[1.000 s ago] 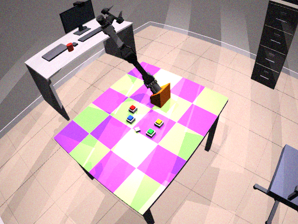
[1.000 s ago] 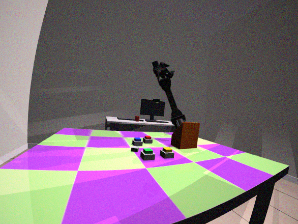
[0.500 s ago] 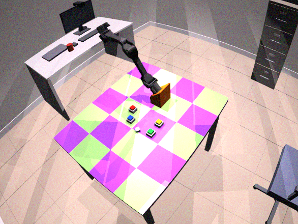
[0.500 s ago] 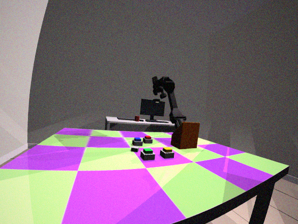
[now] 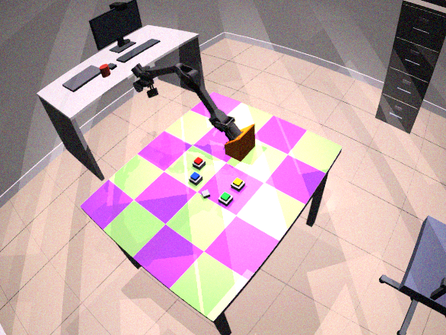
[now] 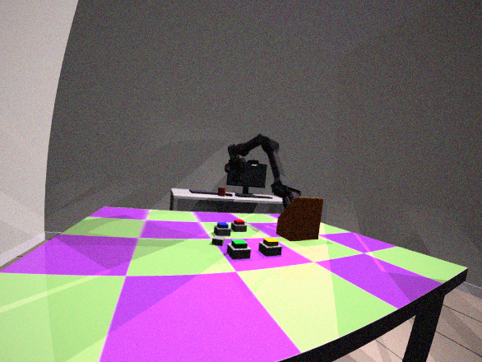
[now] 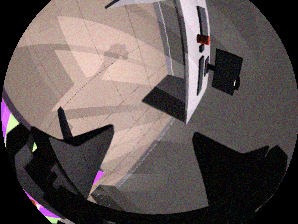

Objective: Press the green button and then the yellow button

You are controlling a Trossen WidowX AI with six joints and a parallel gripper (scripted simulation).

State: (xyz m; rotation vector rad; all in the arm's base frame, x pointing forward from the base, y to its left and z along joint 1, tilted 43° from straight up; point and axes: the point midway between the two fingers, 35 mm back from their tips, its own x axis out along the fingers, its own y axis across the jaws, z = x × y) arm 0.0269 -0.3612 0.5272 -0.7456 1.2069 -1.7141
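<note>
The green button [image 5: 225, 197] [image 6: 239, 243] and the yellow button [image 5: 237, 183] [image 6: 271, 243] stand near each other on the checkered table, both caps raised. The blue button [image 5: 195, 177] [image 6: 222, 226] and the red button [image 5: 198, 161] [image 6: 238, 223] stand farther back. A small light grey block [image 5: 205, 194] [image 6: 218, 241] lies between the blue and green buttons. My gripper [image 5: 145, 90] [image 7: 154, 133] is open and empty, high up beyond the table's back left edge, far from all buttons. In the wrist view no button shows clearly between the fingers.
An orange-brown angular piece [image 5: 240, 147] [image 6: 302, 220] stands at the arm's base, beside the yellow button. Behind the table is a white desk [image 5: 81, 100] with a monitor [image 5: 116, 27] [image 7: 227, 71] and a red cup [image 5: 105, 71] [image 7: 203, 39].
</note>
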